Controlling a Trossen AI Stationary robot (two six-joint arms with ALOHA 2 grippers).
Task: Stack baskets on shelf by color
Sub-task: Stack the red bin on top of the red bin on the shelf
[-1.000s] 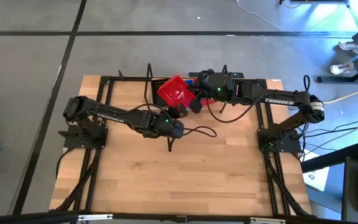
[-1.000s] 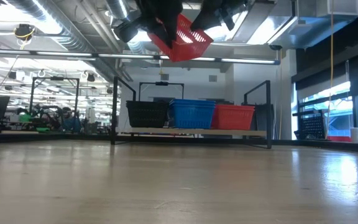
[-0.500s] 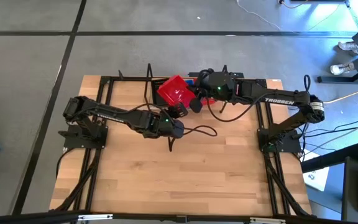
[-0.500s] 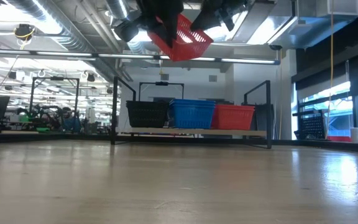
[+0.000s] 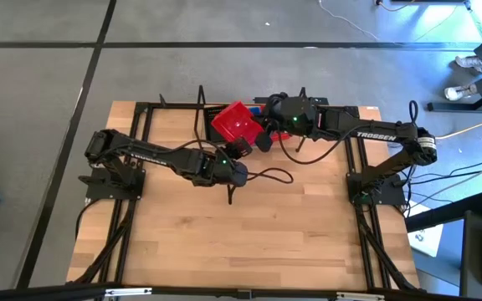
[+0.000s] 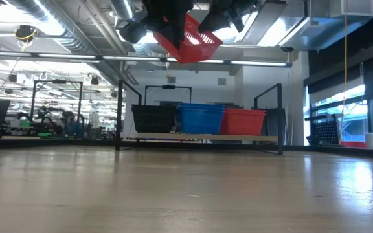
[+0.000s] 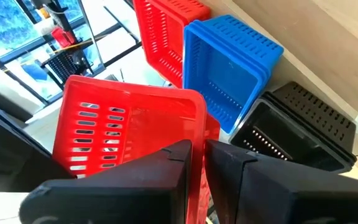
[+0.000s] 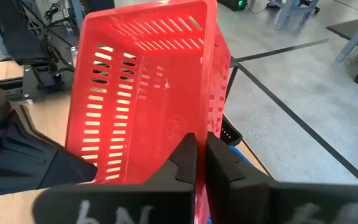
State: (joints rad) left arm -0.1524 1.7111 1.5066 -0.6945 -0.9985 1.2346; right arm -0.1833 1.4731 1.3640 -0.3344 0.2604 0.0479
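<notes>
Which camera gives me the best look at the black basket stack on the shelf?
The low view: the black baskets sit leftmost on the shelf, unobstructed. The left wrist view shows them partly cut off. The high view partly hides them under the held red basket; the right wrist view misses them.

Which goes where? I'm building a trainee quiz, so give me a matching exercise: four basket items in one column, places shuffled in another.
1. black baskets
2. blue baskets
3. shelved red baskets
4. single red basket

A. middle of the shelf
B. in the air, gripped by the left pincer and the right pincer
C. shelf's right end, low view
D. shelf's left end, low view

Pairs: 1-D, 2-A, 3-C, 4-B
</notes>
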